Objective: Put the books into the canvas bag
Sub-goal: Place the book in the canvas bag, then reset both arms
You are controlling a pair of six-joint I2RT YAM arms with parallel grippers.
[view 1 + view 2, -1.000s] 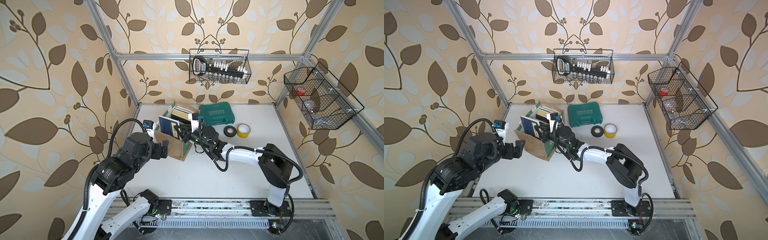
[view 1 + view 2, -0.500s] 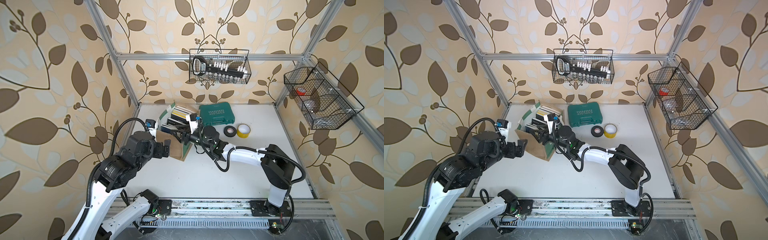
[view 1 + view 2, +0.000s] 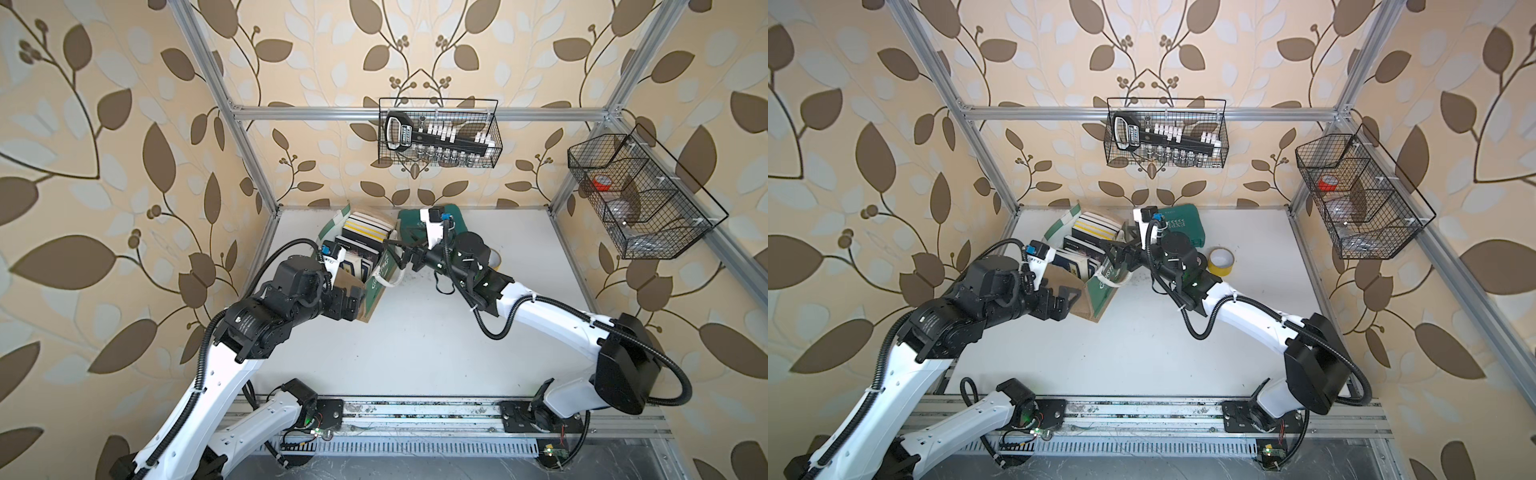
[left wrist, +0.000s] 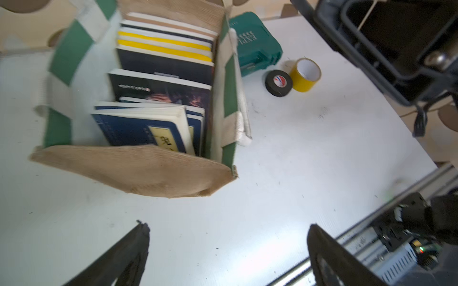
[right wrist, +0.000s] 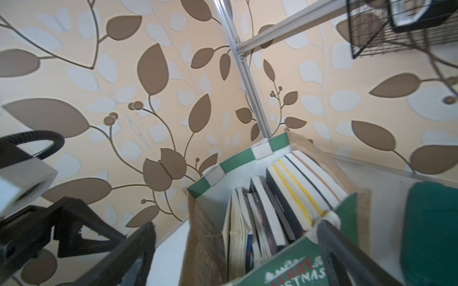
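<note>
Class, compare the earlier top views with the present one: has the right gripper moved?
Yes. The right gripper has drawn back from over the canvas bag toward the green tool case. It now sits open at the bag's rim.

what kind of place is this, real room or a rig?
Most likely a staged robot test cell, not a real room: leaf wallpaper panels on an aluminium frame, two arms bolted to a base rail, wire baskets hung on the walls.
</note>
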